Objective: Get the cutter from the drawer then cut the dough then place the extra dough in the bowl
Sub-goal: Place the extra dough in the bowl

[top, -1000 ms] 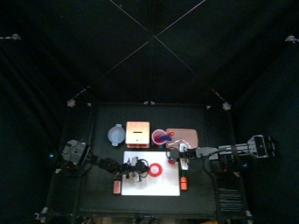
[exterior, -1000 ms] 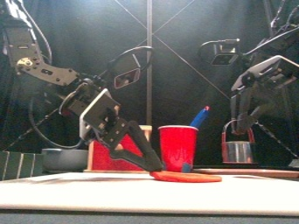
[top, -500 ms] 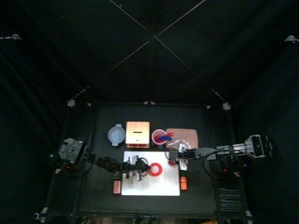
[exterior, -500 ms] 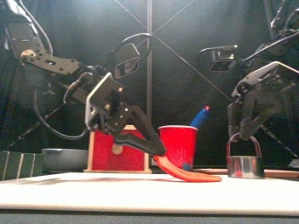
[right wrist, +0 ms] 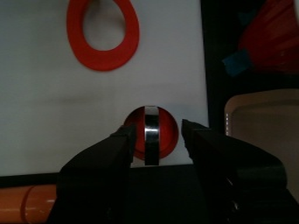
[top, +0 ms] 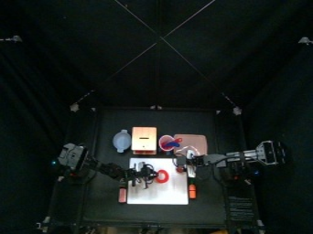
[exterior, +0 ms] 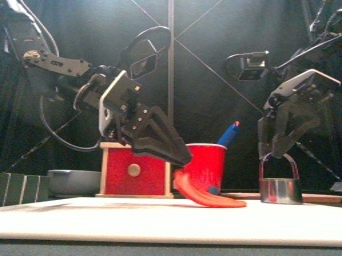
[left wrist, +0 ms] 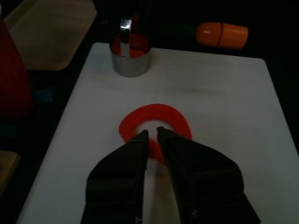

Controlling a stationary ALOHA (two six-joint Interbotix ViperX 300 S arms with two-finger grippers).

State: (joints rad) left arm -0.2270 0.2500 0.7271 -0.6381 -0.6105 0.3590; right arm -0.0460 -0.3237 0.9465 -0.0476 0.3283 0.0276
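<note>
Left hand point(left wrist: 158, 136) pinched shut on the dough ring's point(left wrist: 128, 122) near edge, right hand point(right wrist: 156, 133) gripping the cutter point(exterior: 277, 190); sagging far side could stretch, tear or slip out.

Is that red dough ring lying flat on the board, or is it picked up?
Partly lifted. In the front view the left gripper pinches one side of the ring up, while its other end rests on the board.

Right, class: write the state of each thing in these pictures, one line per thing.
dough ring: one edge lifted, the rest on the white board.
cutter: upright on the board, red dough inside.
left gripper: shut on the dough ring.
right gripper: shut on the cutter's handle.
red cup: upright, blue knife in it.
</note>
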